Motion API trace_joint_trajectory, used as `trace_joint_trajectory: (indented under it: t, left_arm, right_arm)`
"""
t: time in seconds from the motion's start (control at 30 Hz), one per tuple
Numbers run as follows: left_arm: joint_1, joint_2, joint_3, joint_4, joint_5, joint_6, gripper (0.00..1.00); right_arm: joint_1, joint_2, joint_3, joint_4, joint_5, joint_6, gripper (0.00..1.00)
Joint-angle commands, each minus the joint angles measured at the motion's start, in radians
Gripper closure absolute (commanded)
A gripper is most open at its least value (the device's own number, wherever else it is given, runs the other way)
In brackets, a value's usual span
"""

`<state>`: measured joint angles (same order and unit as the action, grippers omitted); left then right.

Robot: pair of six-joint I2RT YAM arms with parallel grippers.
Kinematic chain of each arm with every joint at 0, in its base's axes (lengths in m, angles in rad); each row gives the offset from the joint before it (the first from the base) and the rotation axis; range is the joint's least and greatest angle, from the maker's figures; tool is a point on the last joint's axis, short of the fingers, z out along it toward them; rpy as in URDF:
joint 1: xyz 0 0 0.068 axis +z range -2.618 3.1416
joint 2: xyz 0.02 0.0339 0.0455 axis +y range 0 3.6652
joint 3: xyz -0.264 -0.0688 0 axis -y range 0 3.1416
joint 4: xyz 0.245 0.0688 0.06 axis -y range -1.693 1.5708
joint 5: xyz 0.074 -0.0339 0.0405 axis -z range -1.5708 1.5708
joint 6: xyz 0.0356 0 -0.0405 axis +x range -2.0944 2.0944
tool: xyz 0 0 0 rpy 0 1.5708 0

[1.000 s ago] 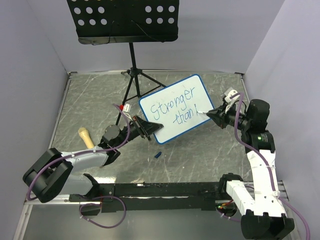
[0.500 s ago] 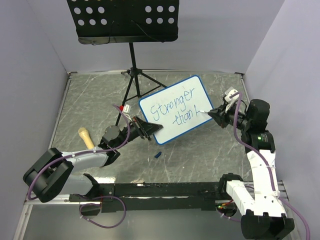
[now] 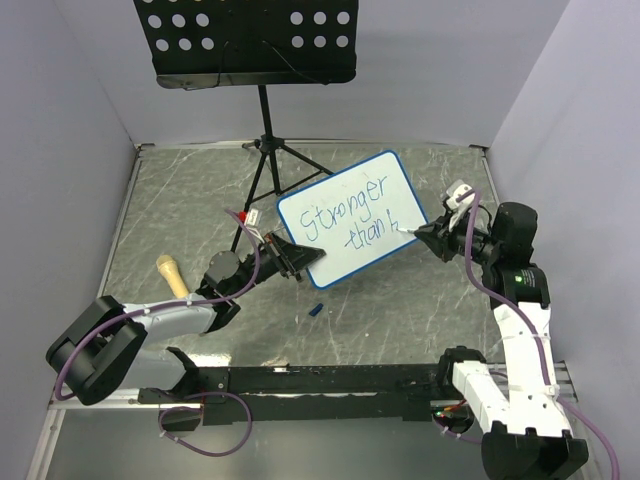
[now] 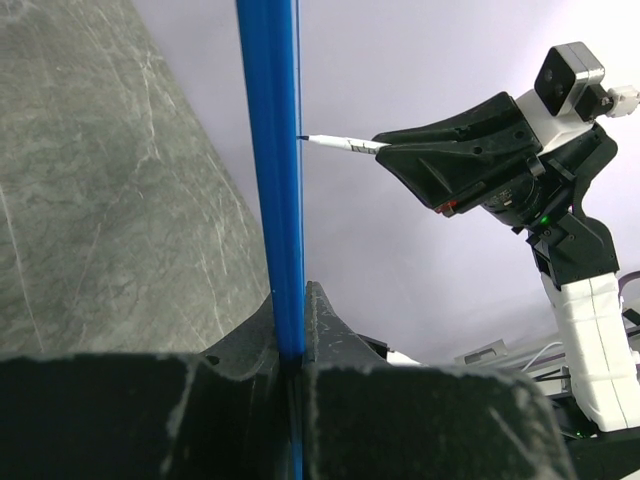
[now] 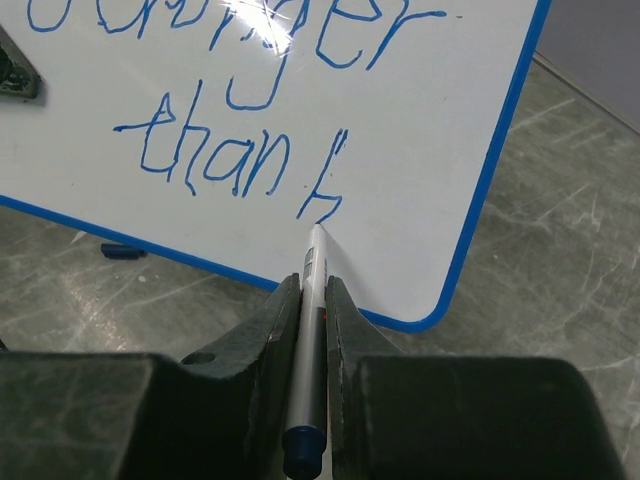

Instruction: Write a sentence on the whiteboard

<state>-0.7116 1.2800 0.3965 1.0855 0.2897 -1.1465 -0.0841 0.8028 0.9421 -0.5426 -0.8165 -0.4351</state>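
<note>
Seen from above, the whiteboard stands tilted at mid-table. Its near-left corner is pinched in the left gripper, whose jaws sit narrow on the blue frame. The right gripper reaches in from the right, clamped on a marker. The sentence slants in two lines. A music stand rises at the far side, and a small blue cap lies near the board.

The left wrist camera sees the board edge-on and none of the writing. It does settle that the marker tip touches the face, which the overhead view leaves unclear.

The right wrist camera reads the lettering: "than", then one fresh letter, perhaps a "b", with the tip at its foot. I'd say the third word is just begun. What follows calls for small, light strokes, since little white remains before the right frame and a hard push might swing the board.
</note>
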Motion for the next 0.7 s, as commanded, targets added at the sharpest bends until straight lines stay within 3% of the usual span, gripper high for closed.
trace_joint_trajectory:
  t: [0.0,0.67]
  left_arm:
    - [0.001,-0.039,0.022,0.191,0.0,-0.021,0.99]
    - [0.001,-0.021,0.027,0.166,-0.004,-0.018,0.99]
  right_arm:
    - [-0.005,-0.001,-0.005,-0.005,-0.035,0.001,1.0]
    - [-0.006,0.009,0.047,0.078,-0.062,0.078,1.0]
